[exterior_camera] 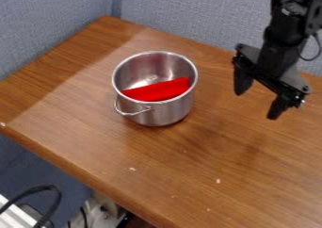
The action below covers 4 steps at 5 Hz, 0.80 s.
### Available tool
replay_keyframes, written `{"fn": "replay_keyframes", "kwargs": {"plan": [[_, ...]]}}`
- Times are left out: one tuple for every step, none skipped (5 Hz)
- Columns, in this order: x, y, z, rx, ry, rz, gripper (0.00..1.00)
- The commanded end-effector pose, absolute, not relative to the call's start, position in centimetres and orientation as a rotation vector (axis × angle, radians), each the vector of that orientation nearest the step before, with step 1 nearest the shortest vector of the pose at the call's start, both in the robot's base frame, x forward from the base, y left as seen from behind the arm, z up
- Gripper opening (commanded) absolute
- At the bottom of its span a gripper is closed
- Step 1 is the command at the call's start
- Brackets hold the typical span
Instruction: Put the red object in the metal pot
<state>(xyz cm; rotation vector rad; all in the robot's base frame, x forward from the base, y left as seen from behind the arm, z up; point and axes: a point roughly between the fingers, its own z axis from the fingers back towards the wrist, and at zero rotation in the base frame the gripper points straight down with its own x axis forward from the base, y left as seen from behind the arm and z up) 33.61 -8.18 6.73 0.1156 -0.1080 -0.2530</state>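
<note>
The metal pot [154,88] stands on the wooden table, left of centre, its wire handle hanging at the front left. The red object [161,89] lies inside the pot, leaning across its bottom. My gripper [259,92] hangs to the right of the pot, well apart from it, pointing down at the table. Its two black fingers [278,107] stand wide open with nothing between them.
The wooden table [189,166] has its front edge running diagonally from left to lower right. A grey partition wall stands behind it. Cables and a grey floor show below the front edge at lower left.
</note>
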Motion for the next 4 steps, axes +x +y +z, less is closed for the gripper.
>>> {"fn": "replay_keyframes", "kwargs": {"plan": [[34.5, -7.8, 8.1, 0.12, -0.149, -0.186, 1.0], [33.6, -8.7, 8.7, 0.113, -0.155, -0.285, 1.0], [32.8, -9.5, 9.3, 0.105, -0.157, -0.376, 1.0], [32.1, -9.4, 10.2, 0.107, -0.153, -0.315, 1.0]]}}
